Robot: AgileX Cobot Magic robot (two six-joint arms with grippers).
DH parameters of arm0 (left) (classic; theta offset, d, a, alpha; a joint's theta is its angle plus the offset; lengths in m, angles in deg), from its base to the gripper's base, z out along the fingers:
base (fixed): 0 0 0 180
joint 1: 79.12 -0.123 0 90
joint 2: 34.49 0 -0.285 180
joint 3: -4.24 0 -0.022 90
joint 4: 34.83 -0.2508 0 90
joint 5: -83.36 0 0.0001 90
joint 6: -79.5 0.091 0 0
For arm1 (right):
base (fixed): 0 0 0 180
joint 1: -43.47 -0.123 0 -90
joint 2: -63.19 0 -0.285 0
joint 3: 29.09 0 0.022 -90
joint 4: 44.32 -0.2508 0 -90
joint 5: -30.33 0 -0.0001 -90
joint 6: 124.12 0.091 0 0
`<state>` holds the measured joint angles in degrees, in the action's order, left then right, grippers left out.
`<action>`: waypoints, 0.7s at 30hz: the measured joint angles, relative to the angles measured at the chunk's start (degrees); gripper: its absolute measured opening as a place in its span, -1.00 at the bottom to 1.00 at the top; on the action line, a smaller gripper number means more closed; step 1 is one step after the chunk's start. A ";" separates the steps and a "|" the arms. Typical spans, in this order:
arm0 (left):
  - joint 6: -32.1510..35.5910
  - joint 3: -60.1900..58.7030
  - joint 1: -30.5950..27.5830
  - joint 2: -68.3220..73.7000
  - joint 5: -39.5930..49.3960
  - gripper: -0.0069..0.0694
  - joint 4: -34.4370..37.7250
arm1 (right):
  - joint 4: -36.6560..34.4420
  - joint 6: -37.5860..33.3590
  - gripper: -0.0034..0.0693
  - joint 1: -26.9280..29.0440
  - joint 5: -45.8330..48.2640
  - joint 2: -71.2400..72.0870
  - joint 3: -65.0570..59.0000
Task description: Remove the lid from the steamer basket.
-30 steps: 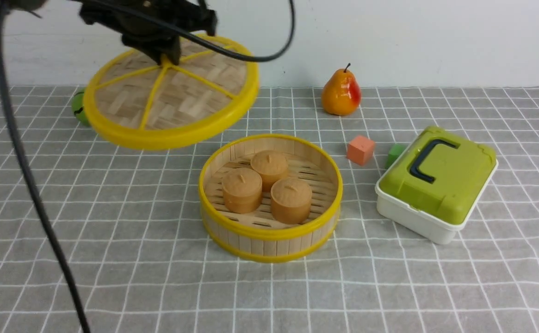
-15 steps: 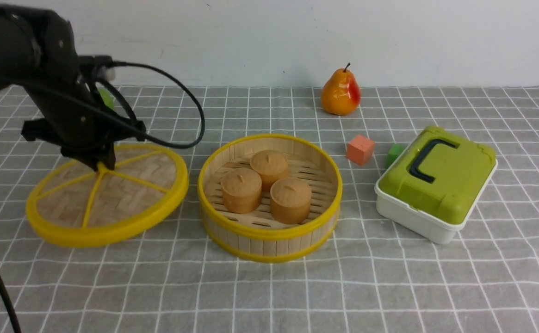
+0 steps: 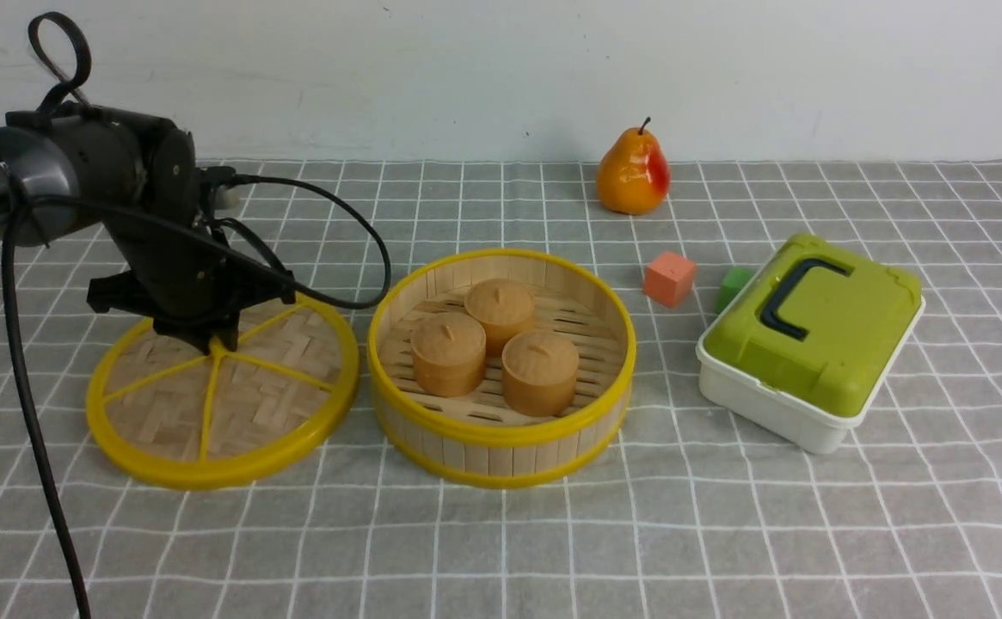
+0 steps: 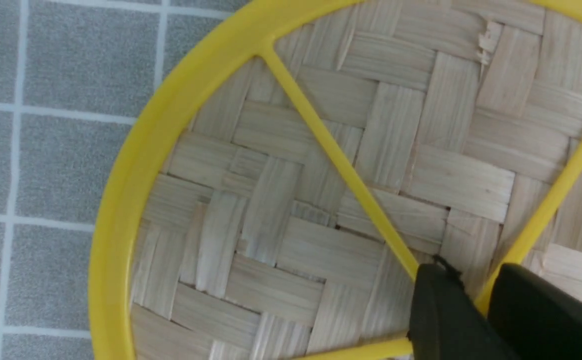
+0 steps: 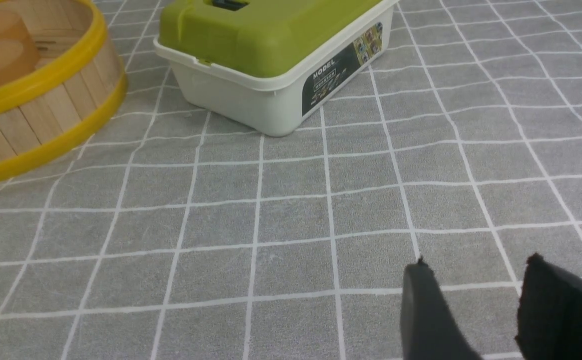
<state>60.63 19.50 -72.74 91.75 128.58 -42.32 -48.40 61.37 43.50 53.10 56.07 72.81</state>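
Woven lid off, bamboo steamer basket open
We see the flat round woven-bamboo lid with yellow plastic rim and spokes (image 3: 267,411) lying level, left of the round pale-slatted, yellow-rimmed steamer basket (image 3: 501,456), which stands upright, its slatted floor showing.

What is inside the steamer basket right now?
Inside the steamer basket are three round brown buns, grouped on its slatted floor. The floor beneath them is covered, so nothing can be said of what lies there, and the near wall's inner face is hidden too.
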 joint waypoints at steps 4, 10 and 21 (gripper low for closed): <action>-0.26 0.00 0.00 -0.40 0.12 -0.28 0.35 | 0.00 0.00 -0.24 0.00 0.00 0.00 0.00; -0.20 -0.16 -0.05 -8.13 0.80 0.11 4.67 | 0.00 0.00 -0.24 0.00 0.00 0.00 0.00; 9.62 -5.04 -0.05 -42.99 -4.46 -0.73 17.60 | 0.00 0.00 -0.24 0.00 0.00 0.00 0.00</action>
<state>70.25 14.46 -72.79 48.76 124.12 -24.72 -48.40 61.37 43.50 53.10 56.07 72.81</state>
